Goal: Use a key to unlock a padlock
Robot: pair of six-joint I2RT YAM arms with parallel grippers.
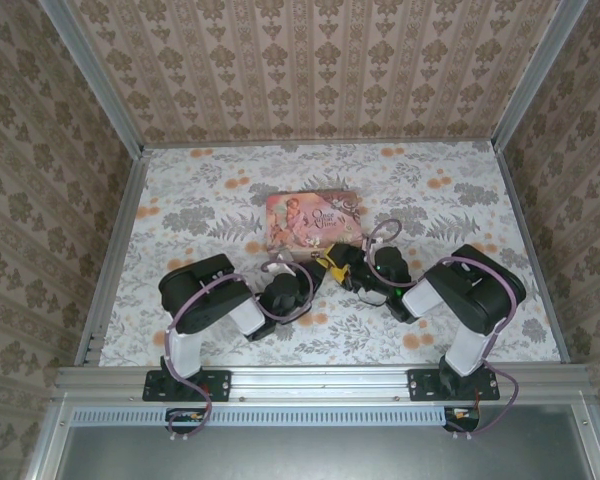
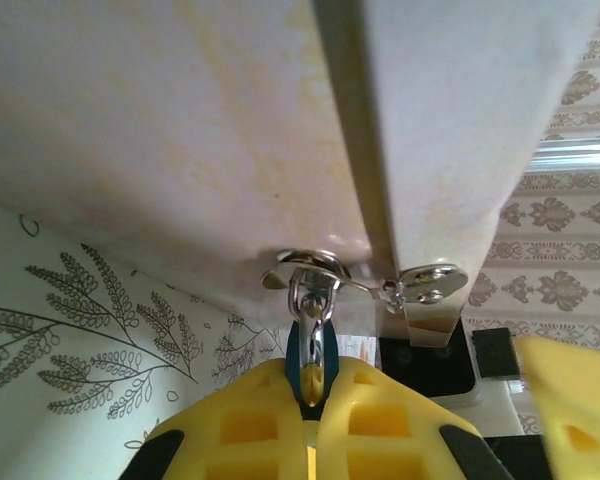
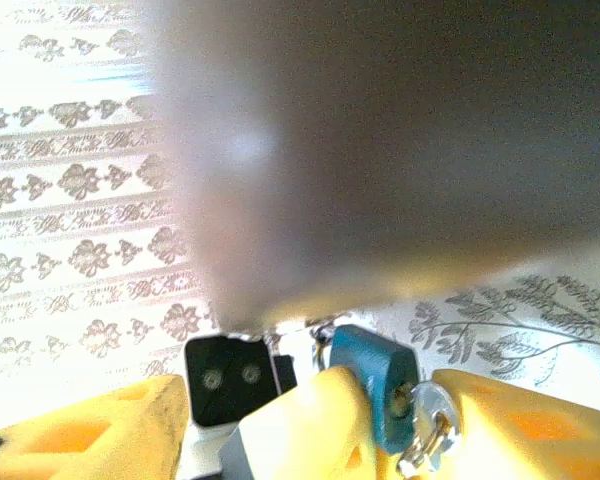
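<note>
My left gripper (image 2: 310, 392) clenched on the padlock (image 3: 373, 385) hanging from the tin (image 2: 180, 150); key (image 3: 430, 412) sits in it; my right gripper (image 3: 312, 420) released.

Yellow fingers (image 2: 242, 425) tight around the blue padlock (image 2: 294, 358), its shackle (image 2: 315, 305) through the pale tin's (image 2: 180, 150) clasp (image 2: 420, 283).

Pink tin (image 1: 313, 220) blocks the middle; table (image 1: 200, 190) around it seems open.

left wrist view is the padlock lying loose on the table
No, the padlock hooks through the clasp on the tin, pinched by the left gripper.
</note>
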